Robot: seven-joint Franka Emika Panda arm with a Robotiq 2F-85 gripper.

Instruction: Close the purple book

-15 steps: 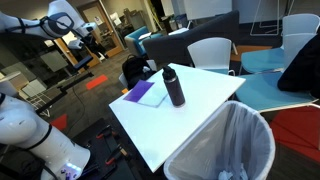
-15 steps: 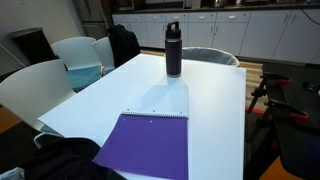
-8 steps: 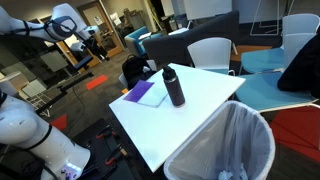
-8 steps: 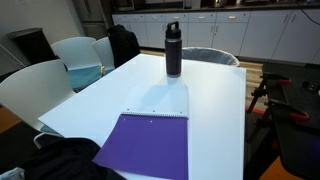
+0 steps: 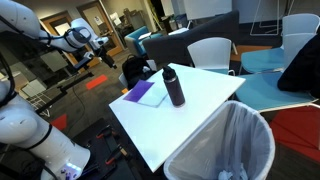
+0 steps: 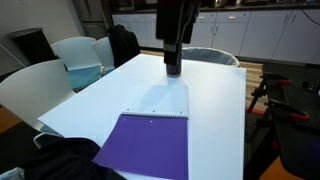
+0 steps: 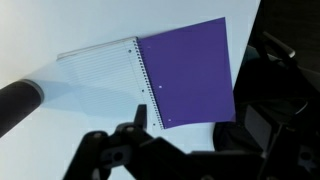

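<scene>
The purple book (image 7: 187, 75) lies open on the white table (image 5: 200, 105). Its purple cover is flat and its pale lined page (image 7: 100, 75) is spread beside the spiral. It also shows in both exterior views (image 5: 140, 95) (image 6: 148, 145). My gripper (image 5: 102, 45) hangs in the air well off the table's book end. It is open and empty, and one dark fingertip (image 7: 140, 114) shows at the bottom of the wrist view. In an exterior view a dark part of my arm (image 6: 177, 25) hides the top of the dark bottle (image 6: 173, 62).
The tall dark bottle (image 5: 174, 86) stands upright just beyond the book. A bin with a clear liner (image 5: 235, 140) is at the table's far end. White chairs (image 6: 75, 55) and a dark backpack (image 5: 133, 70) stand by the table edges.
My arm has swung toward the table. Its dark bulk now enters the top of an exterior view, where it was absent. The book and bottle have not moved.
</scene>
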